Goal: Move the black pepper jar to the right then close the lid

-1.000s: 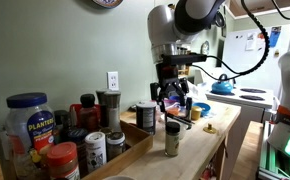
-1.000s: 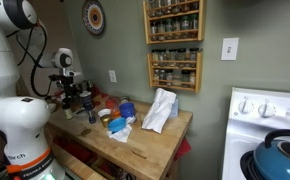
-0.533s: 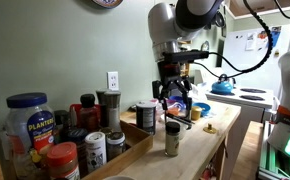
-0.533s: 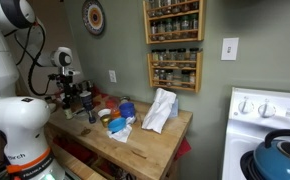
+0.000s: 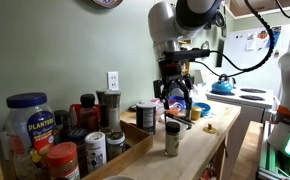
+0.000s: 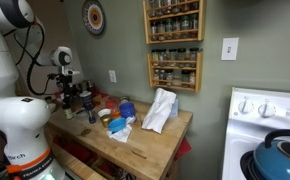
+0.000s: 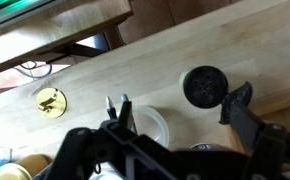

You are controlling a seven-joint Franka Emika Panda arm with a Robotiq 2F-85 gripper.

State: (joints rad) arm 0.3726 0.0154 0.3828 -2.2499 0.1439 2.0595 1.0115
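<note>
The black pepper jar (image 5: pixel 172 140) stands upright on the wooden counter (image 5: pixel 200 150), slim and clear with a pale label band and a dark top. It also shows in an exterior view (image 6: pixel 91 116), small. From above in the wrist view its lid (image 7: pixel 204 87) is a dark round disc with small holes. My gripper (image 5: pixel 174 100) hangs open directly above the jar, clear of it. In the wrist view the gripper (image 7: pixel 177 108) is spread wide, and the jar top lies just inside the right finger (image 7: pixel 235 100).
Left of the jar are a wooden tray (image 5: pixel 140 125), two white-labelled jars (image 5: pixel 95 148), a red-lidded jar (image 5: pixel 62 158) and a big blue-lidded jar (image 5: pixel 27 120). A white round rim (image 7: pixel 153 125) and a yellow piece (image 7: pixel 51 100) lie nearby. A white cloth (image 6: pixel 160 108) sits mid-counter.
The gripper seems to have risen very slightly above the jar. The jar has not moved.
</note>
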